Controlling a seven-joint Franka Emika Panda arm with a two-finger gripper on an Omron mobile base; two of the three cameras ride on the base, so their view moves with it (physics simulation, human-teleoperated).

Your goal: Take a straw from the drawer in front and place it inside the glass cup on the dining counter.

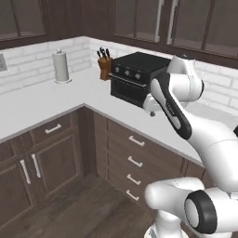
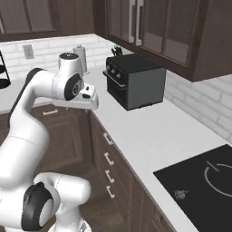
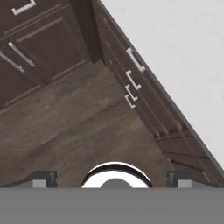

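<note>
The two-finger gripper (image 3: 112, 180) hung with jaws spread full wide, holding nothing, above open brown wood-plank floor (image 3: 74, 131); the dark-brown wooden drawers (image 3: 131, 78) with silver bar handles sat shut beneath the white L-shaped counter's (image 3: 175, 52) edge; black oven (image 1: 135, 74) stood well apart.

even, soft rendered light, moderately bright; the white bench (image 1: 42, 104) shows faint shading, dark cabinets (image 1: 51, 158) stay dim; all 3 views slightly blurry.
</note>
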